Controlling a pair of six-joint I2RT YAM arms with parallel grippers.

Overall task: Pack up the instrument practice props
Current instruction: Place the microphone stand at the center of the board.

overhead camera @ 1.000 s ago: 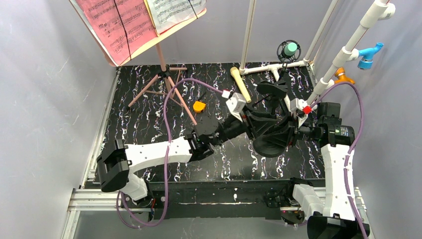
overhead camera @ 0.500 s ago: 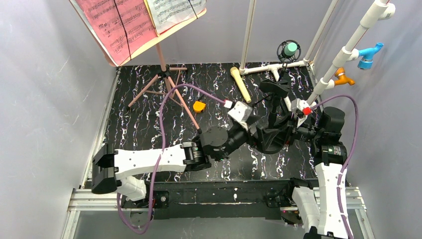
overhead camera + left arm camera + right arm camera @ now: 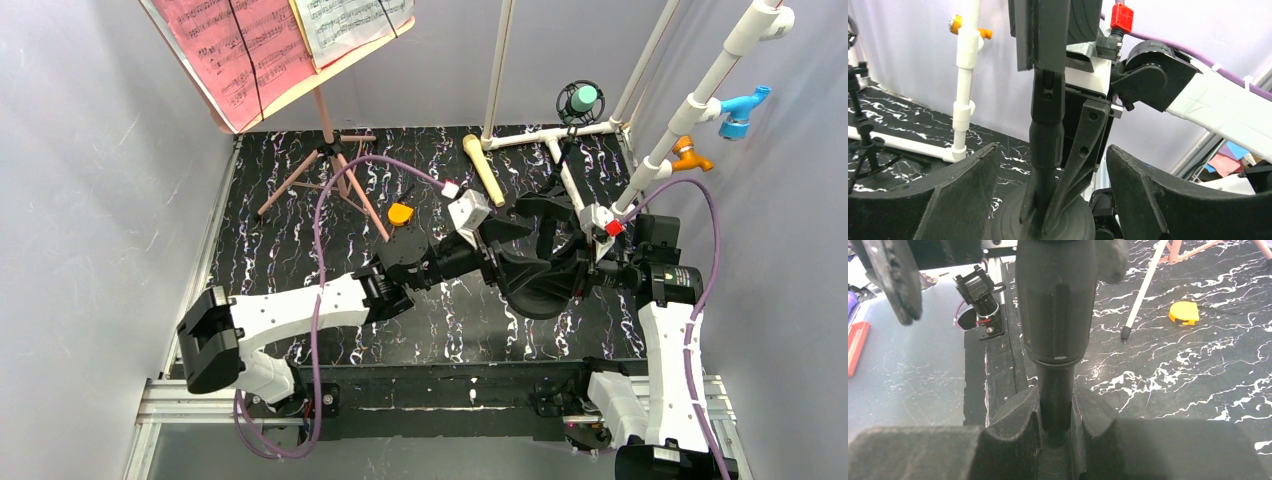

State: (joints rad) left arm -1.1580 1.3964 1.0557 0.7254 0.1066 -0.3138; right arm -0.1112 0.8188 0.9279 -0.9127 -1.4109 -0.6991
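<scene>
Grey walls around black white-veined tabletop (image 3: pixel 300 250). On right half, toward near edge: black pole stand with round base (image 3: pixel 540 290), tilted; base on surface or lifted, cannot tell. Pinched tight by right gripper (image 3: pixel 1055 400) on thin shaft below thick sleeve. Flanked by left gripper (image 3: pixel 1052 155), spread wide either side of sleeve higher up, gripping nothing. Probably stiff, smooth, bottom-heavy; likely swings if held only high. Better second hold low on sleeve. Elsewhere: beige toy microphone (image 3: pixel 483 168) lying near far edge, pink music board on tripod legs (image 3: pixel 321 115) at far left corner.
</scene>
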